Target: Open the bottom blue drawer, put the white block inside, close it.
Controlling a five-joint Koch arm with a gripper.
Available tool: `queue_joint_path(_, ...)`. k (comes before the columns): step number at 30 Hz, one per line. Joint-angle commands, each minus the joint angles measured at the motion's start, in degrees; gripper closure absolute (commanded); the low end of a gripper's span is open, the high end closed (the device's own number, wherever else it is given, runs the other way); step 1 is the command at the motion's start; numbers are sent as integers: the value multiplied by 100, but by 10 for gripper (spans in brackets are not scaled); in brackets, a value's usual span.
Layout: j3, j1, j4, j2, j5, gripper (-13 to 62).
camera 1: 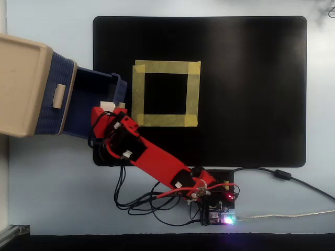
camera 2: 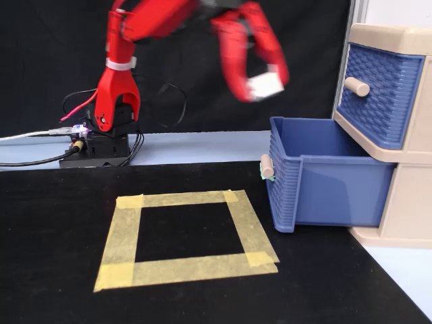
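Note:
The bottom blue drawer [camera 1: 86, 97] [camera 2: 331, 182] stands pulled open, its beige handle [camera 2: 267, 166] facing the mat. My red gripper [camera 1: 107, 109] [camera 2: 262, 86] hangs in the air over the drawer's front wall, shut on the white block [camera 1: 108, 106] [camera 2: 264, 85]. In the fixed view the block is well above the drawer rim, roughly over its front left corner. In the overhead view it sits just inside the front wall, about midway between the drawer's upper and lower sides. The drawer's inside looks empty where it shows.
The upper blue drawer [camera 2: 379, 94] [camera 1: 56, 95] is shut under the beige cabinet top [camera 1: 21, 78]. A yellow tape square [camera 1: 165, 67] [camera 2: 185, 268] lies on the black mat [camera 1: 251, 89]. The arm's base, board and cables [camera 1: 214, 206] [camera 2: 91, 138] sit at the mat's edge.

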Motion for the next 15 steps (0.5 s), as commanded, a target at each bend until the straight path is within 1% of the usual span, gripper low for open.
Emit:
queue_joint_path(1, -352, -158, 18, -202, -369, 571)
queue_joint_path(4, -677, -404, 0, -615, -404, 570)
queue_joint_path(9, -1107, -431, -167, -1169, -413, 564)
queue_joint_path(10, -1213, -431, -220, -1292, -422, 535)
queue_joint_path(11, -1345, -439, -325, -1450, -475, 458)
queue_joint_path(13, -1556, -439, -580, -1705, -782, 350)
queue_joint_path(15, -1740, -431, -747, -1898, -1213, 298)
